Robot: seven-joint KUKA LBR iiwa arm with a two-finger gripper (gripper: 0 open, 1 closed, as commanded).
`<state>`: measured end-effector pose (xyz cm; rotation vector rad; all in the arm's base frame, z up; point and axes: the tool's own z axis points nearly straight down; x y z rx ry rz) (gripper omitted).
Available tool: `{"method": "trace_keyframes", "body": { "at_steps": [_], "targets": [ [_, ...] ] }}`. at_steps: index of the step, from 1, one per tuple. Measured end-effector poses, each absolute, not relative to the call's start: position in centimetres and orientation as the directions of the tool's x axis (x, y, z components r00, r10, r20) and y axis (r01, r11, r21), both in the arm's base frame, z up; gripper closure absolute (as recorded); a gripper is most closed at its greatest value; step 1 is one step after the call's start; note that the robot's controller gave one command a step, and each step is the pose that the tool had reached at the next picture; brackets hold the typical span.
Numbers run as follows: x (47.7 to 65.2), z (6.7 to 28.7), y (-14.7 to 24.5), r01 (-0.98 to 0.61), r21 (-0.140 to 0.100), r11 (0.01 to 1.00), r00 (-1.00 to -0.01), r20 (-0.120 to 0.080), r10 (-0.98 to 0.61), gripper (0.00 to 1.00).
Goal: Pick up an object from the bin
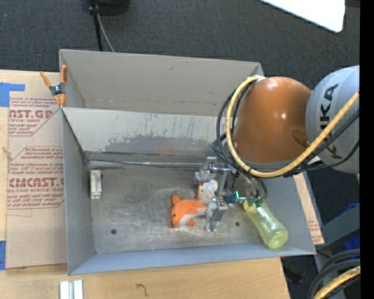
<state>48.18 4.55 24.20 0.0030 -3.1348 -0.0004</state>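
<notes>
Orange wrist cover [272, 120] hangs over the right half of the bin [137, 201]. Fingers [213, 207] stand open near the floor, nothing clearly gripped. Orange toy [186, 214] lies just left of the lower finger, outside the gap. Judgement: shift left to straddle it.

Reaches in from the right beneath a glossy orange domed wrist cover [272, 120], with the silver two-finger gripper [211, 195] pointed down, spread open.

Dark carpet [175, 26] lies behind the bin [158, 76], a black cable [103, 34] crossing it; a white panel [315, 9] beyond the bin's far-right corner
</notes>
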Motion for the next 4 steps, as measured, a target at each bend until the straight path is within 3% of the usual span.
{"method": "trace_keyframes", "body": {
  "at_steps": [1, 2, 3, 4],
  "targets": [
    [48.3, 24.6, 4.5, -0.001, 0.001, 1.000, -1.000, -0.001, -0.001, 0.00],
    [48.4, 20.3, 4.6, -0.054, 0.000, 0.999, -0.998, -0.008, -0.054, 0.00],
    [52.1, 7.7, 1.9, -0.072, 0.004, 0.997, -0.997, -0.016, -0.072, 1.00],
    [52.1, 7.7, 1.9, -0.072, 0.004, 0.997, -0.997, -0.016, -0.072, 1.00]
  ]
}}
